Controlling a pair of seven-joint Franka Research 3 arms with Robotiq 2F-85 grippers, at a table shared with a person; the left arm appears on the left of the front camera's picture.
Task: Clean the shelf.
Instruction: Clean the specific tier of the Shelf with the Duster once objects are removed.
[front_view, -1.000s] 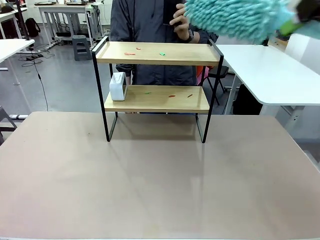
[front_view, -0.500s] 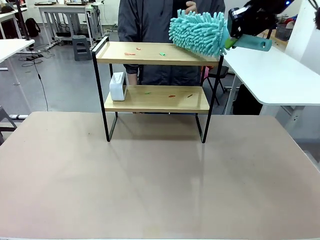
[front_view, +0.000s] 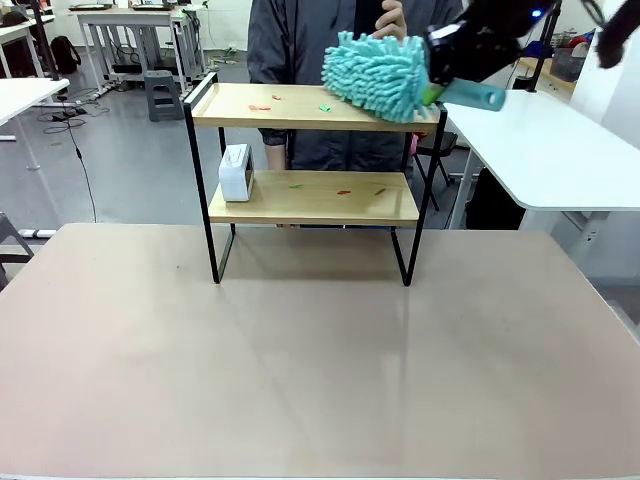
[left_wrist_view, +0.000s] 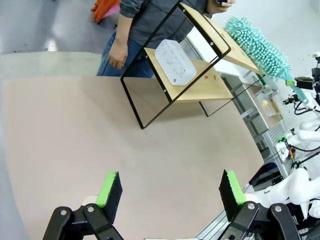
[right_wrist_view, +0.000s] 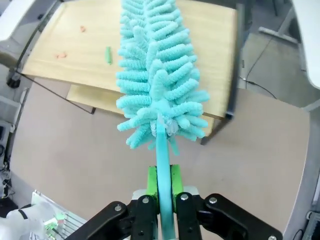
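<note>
Tan surface (front_view: 320, 380) nearest; left gripper (left_wrist_view: 170, 192) hovers over it, jaws wide apart, holding nothing. Shelf (front_view: 310, 200) stands toward the far edge. White box (front_view: 236, 172) sits on the lower board, left end: it blocks a sweep there and could get knocked off. Right gripper (right_wrist_view: 164, 182) is clamped on the duster (front_view: 375, 75) handle, head over the top board's right end. Risk: scraps (front_view: 325, 107) flicked to the floor, or fluff snagging the black end rail. Person's hand (front_view: 393, 18) close behind the duster: possible contact.

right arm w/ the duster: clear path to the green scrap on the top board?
Probably yes. The right tool, shut on the handle of the duster, holds its head over the top board of the shelf; the green scrap lies bare just beside the head, nothing between.
</note>
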